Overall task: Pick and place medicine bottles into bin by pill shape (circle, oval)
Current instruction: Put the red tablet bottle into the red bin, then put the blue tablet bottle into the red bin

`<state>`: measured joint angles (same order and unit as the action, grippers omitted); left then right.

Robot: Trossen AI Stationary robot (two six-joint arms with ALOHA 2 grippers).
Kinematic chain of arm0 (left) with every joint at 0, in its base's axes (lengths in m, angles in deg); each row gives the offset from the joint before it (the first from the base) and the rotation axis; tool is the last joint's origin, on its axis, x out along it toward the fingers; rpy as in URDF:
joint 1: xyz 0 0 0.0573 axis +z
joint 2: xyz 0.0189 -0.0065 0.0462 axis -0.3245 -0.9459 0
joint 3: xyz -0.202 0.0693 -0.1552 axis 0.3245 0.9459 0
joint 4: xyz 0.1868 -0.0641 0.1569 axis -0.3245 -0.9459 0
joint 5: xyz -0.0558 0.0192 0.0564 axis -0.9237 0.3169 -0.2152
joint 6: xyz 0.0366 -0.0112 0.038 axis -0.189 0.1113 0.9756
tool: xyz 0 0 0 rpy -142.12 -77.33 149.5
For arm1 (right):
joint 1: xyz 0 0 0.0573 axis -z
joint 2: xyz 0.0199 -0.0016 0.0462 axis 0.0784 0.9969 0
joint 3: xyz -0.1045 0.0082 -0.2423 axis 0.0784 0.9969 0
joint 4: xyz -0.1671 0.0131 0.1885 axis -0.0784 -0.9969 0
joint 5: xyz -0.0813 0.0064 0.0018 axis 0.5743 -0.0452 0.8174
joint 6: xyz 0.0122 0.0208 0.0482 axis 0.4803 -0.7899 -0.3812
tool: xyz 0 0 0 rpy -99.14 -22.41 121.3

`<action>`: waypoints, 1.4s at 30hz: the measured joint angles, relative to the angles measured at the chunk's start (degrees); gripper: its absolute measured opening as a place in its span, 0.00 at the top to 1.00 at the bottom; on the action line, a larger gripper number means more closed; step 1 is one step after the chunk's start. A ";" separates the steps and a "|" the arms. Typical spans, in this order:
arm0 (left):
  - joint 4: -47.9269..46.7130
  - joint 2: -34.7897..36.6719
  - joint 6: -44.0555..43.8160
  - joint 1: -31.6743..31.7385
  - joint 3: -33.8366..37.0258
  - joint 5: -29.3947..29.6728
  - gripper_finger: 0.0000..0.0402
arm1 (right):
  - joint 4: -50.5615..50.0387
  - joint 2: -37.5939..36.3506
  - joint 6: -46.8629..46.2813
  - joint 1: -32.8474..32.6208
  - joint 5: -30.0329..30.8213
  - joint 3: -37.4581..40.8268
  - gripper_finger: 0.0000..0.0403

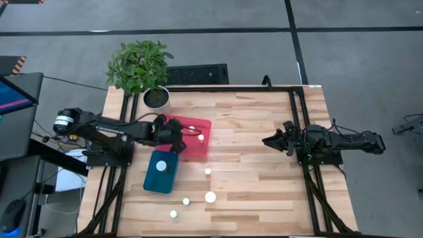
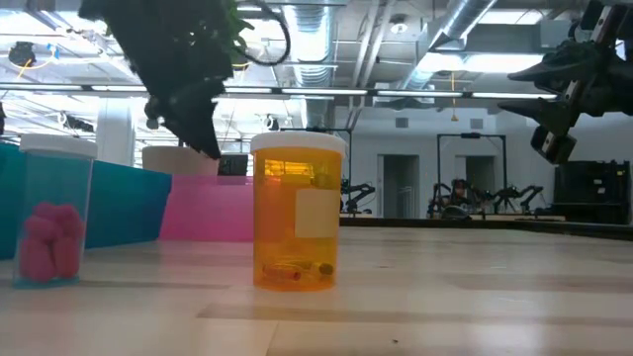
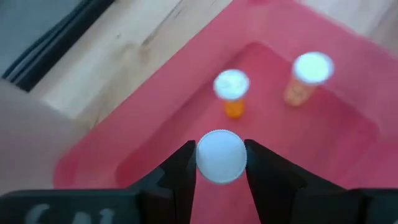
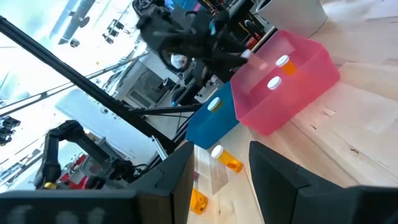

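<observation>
Left gripper (image 3: 221,163) hangs over the translucent pink plastic bin (image 1: 205,125), clenched on a small medicine bottle with a round white cap (image 3: 221,155); only the cap shows between the two dark fingers (image 3: 180,168). Bottle is held above the bin floor, not yet set down as far as the left wrist view tells. Two more white-capped orange bottles (image 3: 232,90) (image 3: 309,76) already stand in the pink bin ahead of the gripper, well apart from the held one.

Beside the left gripper sits the blue plastic bin (image 1: 151,182) with one white-capped bottle (image 1: 160,166) inside. Beyond that bin four white-capped bottles wait on the light wooden surface (image 1: 264,192): (image 1: 207,171), (image 1: 210,196), (image 1: 186,201), (image 1: 173,213). Low view shows one orange bottle with a white label (image 2: 296,213) up close and a clear one holding pink pills (image 2: 55,213).

Right gripper (image 1: 272,140) waits far off at the other side of the surface, fingers spread, holding nothing. A potted green plant (image 1: 140,66) stands behind the pink bin.

Step in hand: the place phase, drop-off into the pink bin. Next move likely calls for lowering a bit, releasing over a free patch clear of the two standing bottles, then lifting out and going for a loose bottle. Risk: the cap tips on release if let go too high.
</observation>
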<state>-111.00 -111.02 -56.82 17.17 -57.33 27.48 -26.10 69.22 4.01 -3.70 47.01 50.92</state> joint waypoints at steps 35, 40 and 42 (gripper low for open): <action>12.09 -0.07 3.59 11.26 8.83 -4.66 0.58 | -0.05 0.01 0.00 0.00 0.09 0.00 0.59; 12.18 -0.03 3.50 11.24 8.58 -5.40 0.53 | -0.05 0.01 0.00 0.00 0.07 0.00 0.59; 12.17 0.02 3.69 11.24 7.89 -5.84 0.50 | -0.05 0.01 0.00 0.00 0.07 0.00 0.59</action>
<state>-98.83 -111.00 -53.13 28.41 -49.44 21.64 -26.15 69.23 4.01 -3.70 47.08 50.92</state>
